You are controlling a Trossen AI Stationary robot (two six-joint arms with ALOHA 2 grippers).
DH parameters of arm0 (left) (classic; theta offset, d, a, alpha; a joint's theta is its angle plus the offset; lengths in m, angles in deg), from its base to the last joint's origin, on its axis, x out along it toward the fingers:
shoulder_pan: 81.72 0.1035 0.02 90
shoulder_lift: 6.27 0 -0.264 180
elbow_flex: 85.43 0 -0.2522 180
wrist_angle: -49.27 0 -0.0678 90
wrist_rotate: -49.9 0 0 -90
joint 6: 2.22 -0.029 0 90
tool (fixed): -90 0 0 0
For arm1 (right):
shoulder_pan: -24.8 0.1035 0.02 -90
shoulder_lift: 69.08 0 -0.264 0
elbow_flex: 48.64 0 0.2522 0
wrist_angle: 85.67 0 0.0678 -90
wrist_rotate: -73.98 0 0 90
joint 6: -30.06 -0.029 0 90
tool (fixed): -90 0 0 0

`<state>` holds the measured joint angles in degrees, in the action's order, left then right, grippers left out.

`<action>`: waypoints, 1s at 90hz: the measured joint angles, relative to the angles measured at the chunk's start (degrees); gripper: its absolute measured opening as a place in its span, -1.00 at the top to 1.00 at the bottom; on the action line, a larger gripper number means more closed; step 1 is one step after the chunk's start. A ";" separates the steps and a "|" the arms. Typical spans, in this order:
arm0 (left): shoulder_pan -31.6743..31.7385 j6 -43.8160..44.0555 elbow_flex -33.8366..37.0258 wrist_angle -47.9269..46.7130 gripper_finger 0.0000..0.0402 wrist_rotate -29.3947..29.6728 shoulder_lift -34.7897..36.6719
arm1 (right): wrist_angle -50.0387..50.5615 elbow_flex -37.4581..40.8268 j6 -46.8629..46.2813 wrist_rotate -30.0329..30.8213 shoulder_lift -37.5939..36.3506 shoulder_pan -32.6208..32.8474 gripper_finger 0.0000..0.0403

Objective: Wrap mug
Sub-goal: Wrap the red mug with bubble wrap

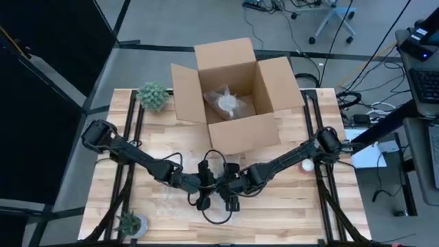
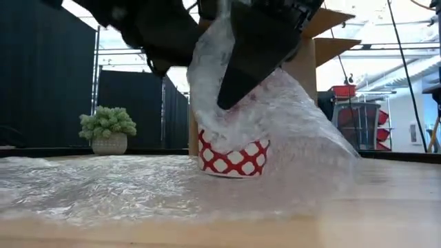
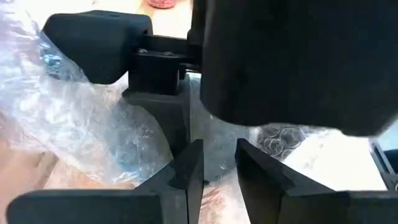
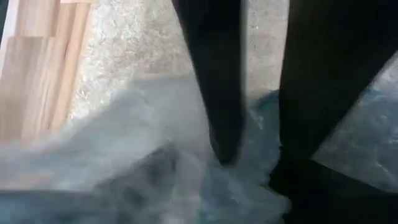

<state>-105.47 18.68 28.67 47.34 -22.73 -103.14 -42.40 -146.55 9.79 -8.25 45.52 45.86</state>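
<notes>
A sheet of bubble wrap (image 2: 103, 189) is lying spread across the near part of the wooden table (image 1: 288, 206), and in the low view it is rising into a crumpled tent over the mug (image 2: 232, 157). The mug, white with a red lattice pattern, is standing upright on the table near the front middle, its lower band showing under the plastic while its upper part is sitting covered by the film.

Both arms are meeting just above it. The left gripper (image 3: 217, 165) is reaching in from the left side of the table, its fingers sitting close together with only a narrow gap, and clear film is lying around them; whether they are pinching the wrap I cannot tell. The right gripper (image 4: 258, 155) is coming in from the right, its two dark fingers set apart and pushing down into the bunched bubble wrap beside the mug.

A small potted succulent (image 1: 129, 223) is standing at the front left corner. Beyond the arms, an open cardboard box (image 1: 233, 96) is sitting at the table's far edge with a wrapped bundle (image 1: 228, 101) lying inside it, and a second potted plant (image 1: 153, 97) is standing just left of the box.
</notes>
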 joint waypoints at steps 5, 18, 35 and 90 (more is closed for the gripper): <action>-0.02 0.00 -0.04 0.28 0.60 -0.02 -0.63 | -0.22 -0.13 0.02 -0.17 -0.05 0.00 -0.09; -0.04 -0.04 -0.20 0.55 0.60 -0.13 -1.91 | 1.61 -1.75 -0.26 -1.29 -0.61 0.36 -0.09; 0.00 -0.22 -0.17 0.46 0.60 -0.52 -1.95 | 10.70 -6.29 -1.46 -1.27 -4.05 0.72 -0.09; 0.04 0.04 0.04 1.04 0.60 -0.75 -2.04 | 21.51 -10.73 -5.88 16.17 -6.62 -2.55 -0.09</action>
<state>-105.43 18.73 28.71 48.39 -23.48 -105.18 -20.89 -157.28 3.91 7.92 38.90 43.31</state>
